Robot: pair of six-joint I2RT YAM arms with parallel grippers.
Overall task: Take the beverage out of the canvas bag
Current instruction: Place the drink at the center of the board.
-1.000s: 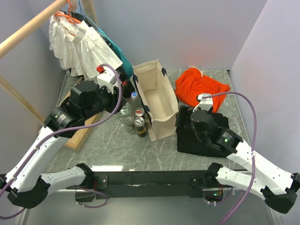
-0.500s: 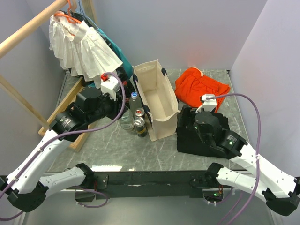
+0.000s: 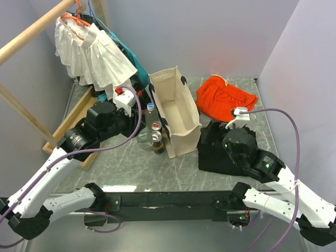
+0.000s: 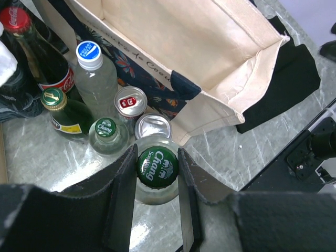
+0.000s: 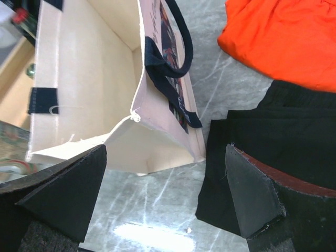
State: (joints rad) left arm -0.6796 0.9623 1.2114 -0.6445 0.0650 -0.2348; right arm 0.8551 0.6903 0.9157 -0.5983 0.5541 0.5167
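The left claw (image 4: pixel 156 158) is clamped on the green-capped bottle (image 4: pixel 157 164), outside the canvas bag (image 4: pixel 210 47) beside the other drinks (image 4: pixel 100 79) near the middle of the tabletop, so lower it straight, gently, without bumping them.

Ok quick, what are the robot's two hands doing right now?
Left gripper: shut on the green-capped glass bottle.
Right gripper: open, holding nothing.
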